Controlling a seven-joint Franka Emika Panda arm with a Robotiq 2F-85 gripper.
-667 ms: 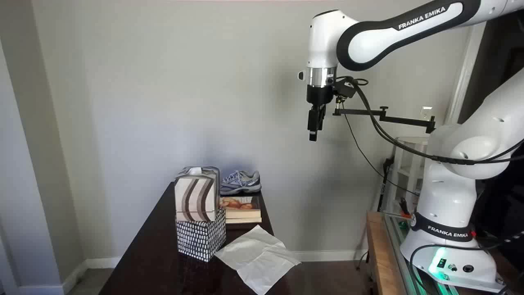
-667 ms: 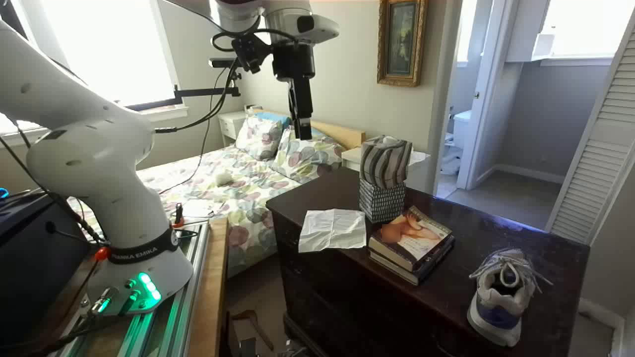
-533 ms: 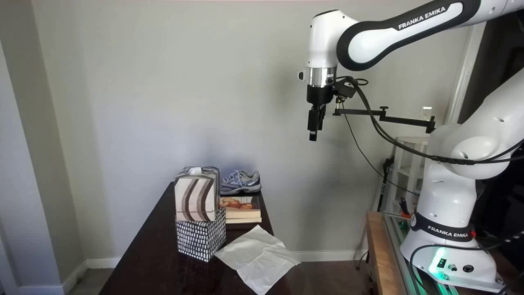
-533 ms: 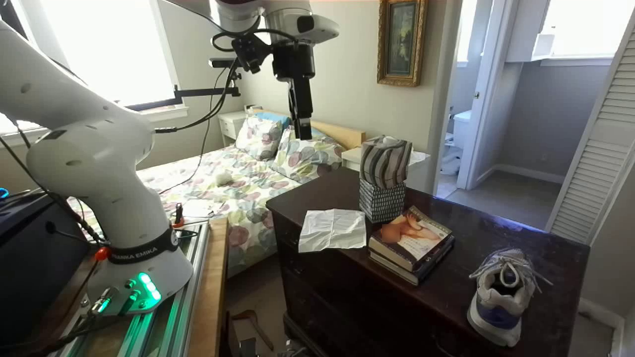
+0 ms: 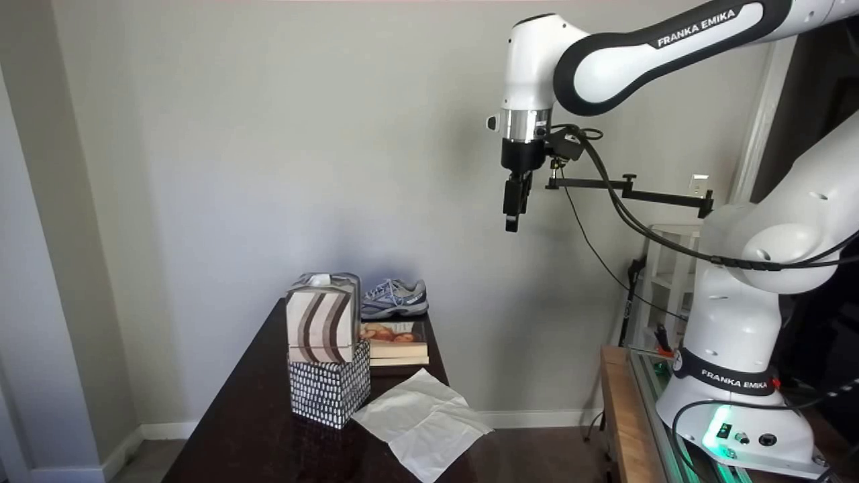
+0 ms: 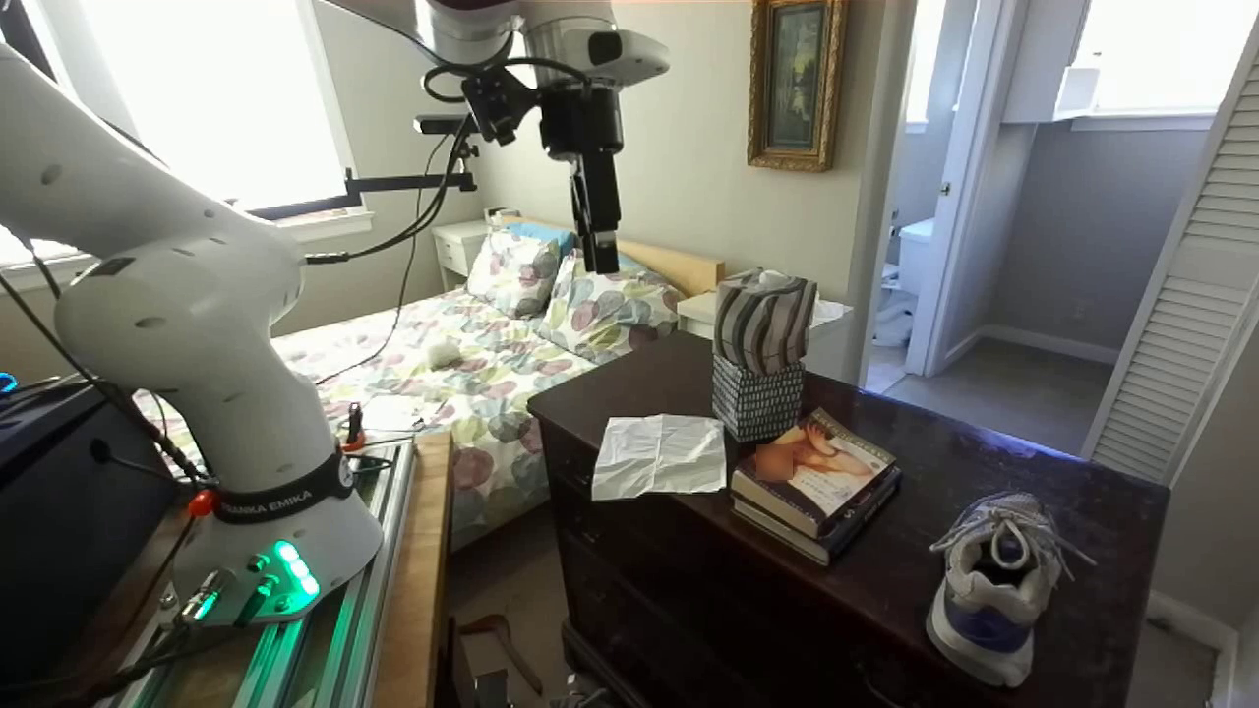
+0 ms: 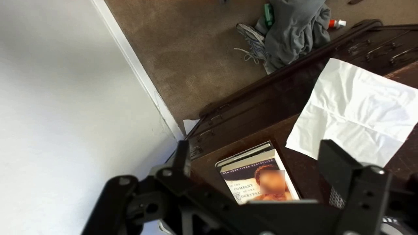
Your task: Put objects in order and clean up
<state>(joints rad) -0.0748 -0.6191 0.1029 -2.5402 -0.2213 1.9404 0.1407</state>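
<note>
Wrist view: the gripper is spread pretty wide, with the top book framed between its fingers. In an exterior view, a striped tissue box is stacked on a patterned box, right next to a creased white sheet. In an exterior view, the shoe and a two-book stack are seen on the dark dresser, gripper held higher up, well apart.

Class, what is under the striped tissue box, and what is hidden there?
Under the striped tissue box is a patterned box, standing on the dresser. The patterned box's top is mostly covered; any opening there cannot be seen.
</note>
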